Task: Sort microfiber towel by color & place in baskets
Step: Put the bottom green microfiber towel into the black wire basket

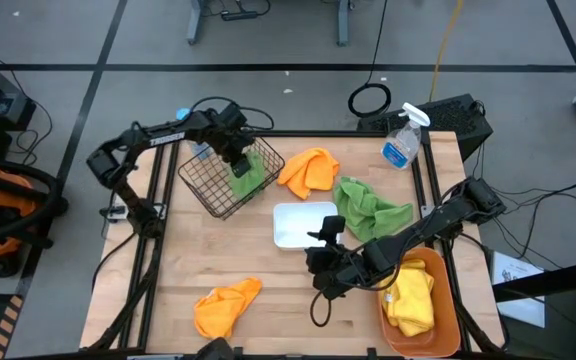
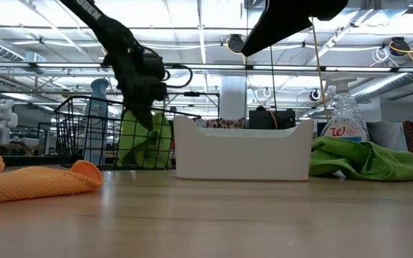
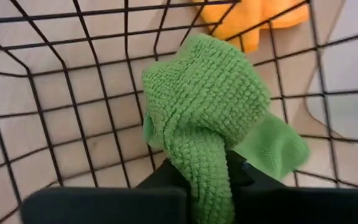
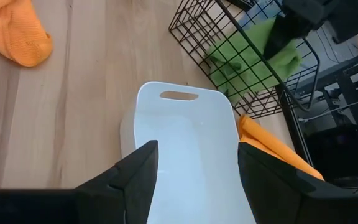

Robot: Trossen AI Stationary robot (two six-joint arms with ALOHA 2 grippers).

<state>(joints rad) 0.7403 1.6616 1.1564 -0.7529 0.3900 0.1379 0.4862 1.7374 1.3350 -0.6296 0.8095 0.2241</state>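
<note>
My left gripper (image 1: 233, 152) hangs over the black wire basket (image 1: 218, 190), shut on a green towel (image 3: 207, 99) that reaches down inside the basket (image 2: 84, 132). A second green towel (image 1: 370, 207) lies bunched on the table right of the white tray (image 1: 303, 222). One orange towel (image 1: 308, 170) lies behind the tray. Another orange towel (image 1: 226, 305) lies at the near left. Yellow towels (image 1: 413, 295) lie in the orange tub (image 1: 446, 318). My right gripper (image 4: 197, 180) stands open above the tray's near end, with nothing between its fingers. My left gripper pinches a bunched part of the green towel (image 3: 209, 171) between its two fingers. It comes from above, slanting down into the basket. The towel hangs below the fingers (image 2: 146, 140) inside the wire walls, and its free end lies close against the mesh.
A clear spray bottle (image 1: 403, 140) stands at the table's far right. The tub sits along the right edge near the front. Bare wood shows between the tray and the near orange towel. Cables and a dark box lie beyond the far edge.
</note>
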